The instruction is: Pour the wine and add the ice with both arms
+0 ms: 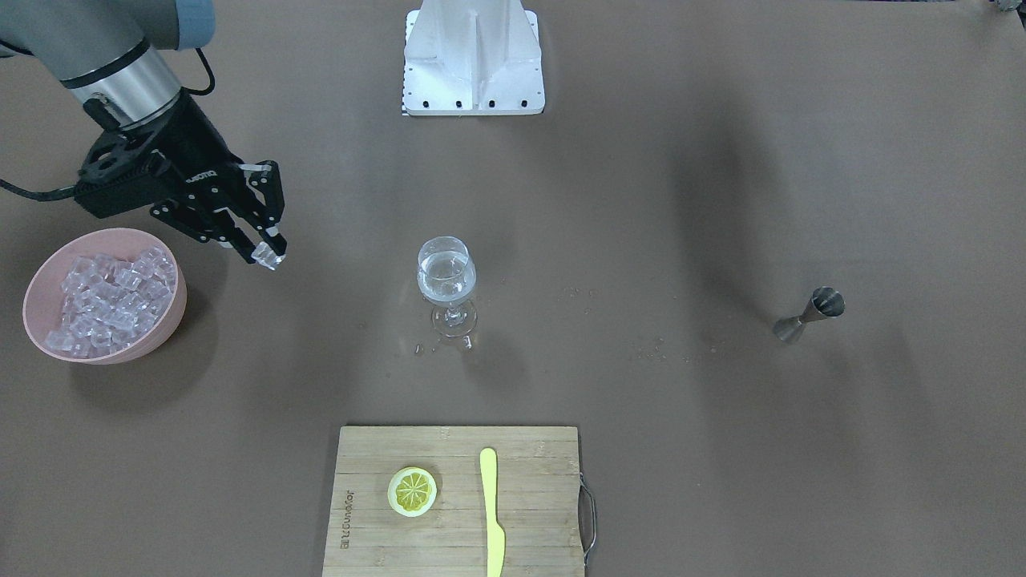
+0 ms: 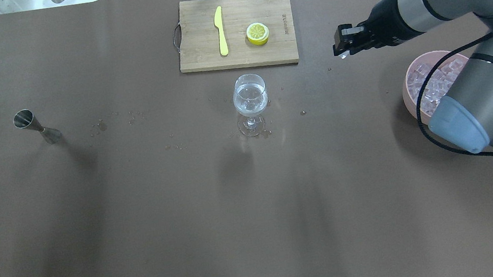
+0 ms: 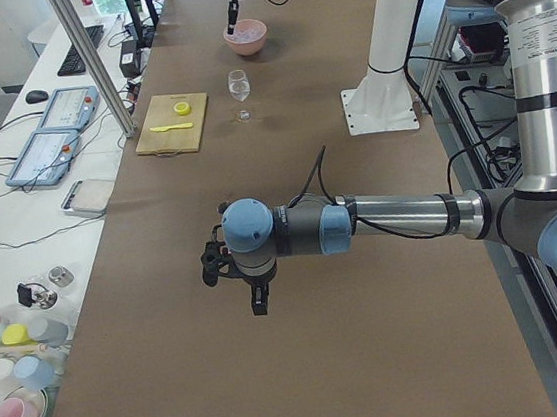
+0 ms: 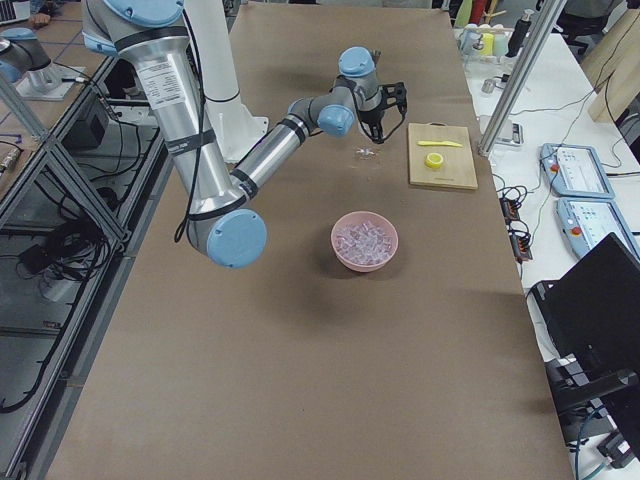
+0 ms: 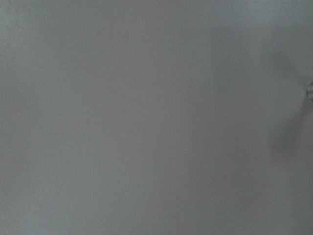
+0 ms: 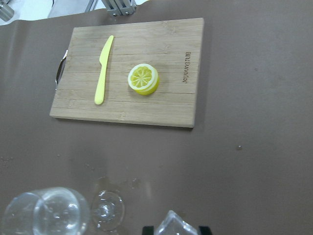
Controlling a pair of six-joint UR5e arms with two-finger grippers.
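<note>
Right gripper [image 1: 267, 248]: closed on one ice cube [image 1: 268, 257], above the table, between pink bowl [image 1: 178, 304] and wine glass [image 1: 447, 292].
Left gripper [image 3: 258, 306]: well apart from the glass; open or closed cannot be told.
Direction: the one upright glass, holding the wine [image 1: 445, 272], lies on the robot's left of the cube; the right arm is judged nearer.
Ice [image 1: 104, 296]: many cubes heaped in the one bowl.

- Right arm [image 1: 112, 64]: silver-grey tube, pale blue joint cap, black wrist band, with a thin black cable [image 1: 213, 80] looping beside it.
- Right gripper [image 1: 268, 250]: black linked frame with white ROBOTIQ lettering.
- Left arm [image 3: 390, 218]: grey tubes and rounded pale blue caps; its column carries a label [image 3: 538, 33], the print too small to read.
- Left gripper [image 3: 258, 301]: black and small.
- Pedestal [image 1: 473, 80]: white, with dark screws along the base edge.
</note>
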